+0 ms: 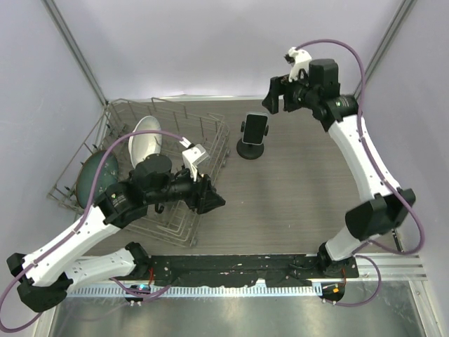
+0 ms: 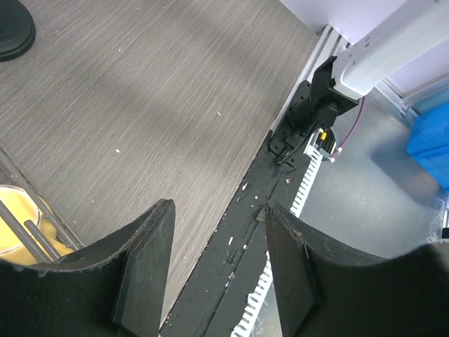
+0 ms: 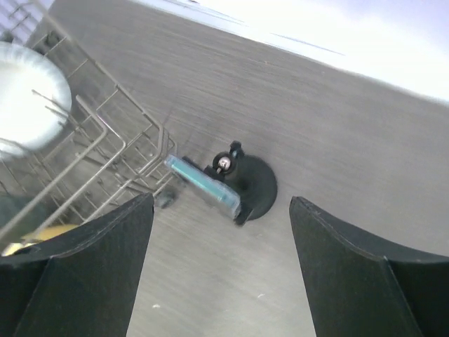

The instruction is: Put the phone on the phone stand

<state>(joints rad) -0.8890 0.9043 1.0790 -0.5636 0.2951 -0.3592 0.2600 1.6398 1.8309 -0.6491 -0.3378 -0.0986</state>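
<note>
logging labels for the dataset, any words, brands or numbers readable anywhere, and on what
None can be read. The phone shows no text on its screen, the phone stand bears no visible mark, and no lettering shows on the dish rack.

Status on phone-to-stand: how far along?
Done, apparently: the phone sits upright on the phone stand, with nothing else holding it. In hand: nothing. The right gripper is open and apart from the phone, and the left gripper is open and empty over the table. Left: probably only pulling the arms back.
</note>
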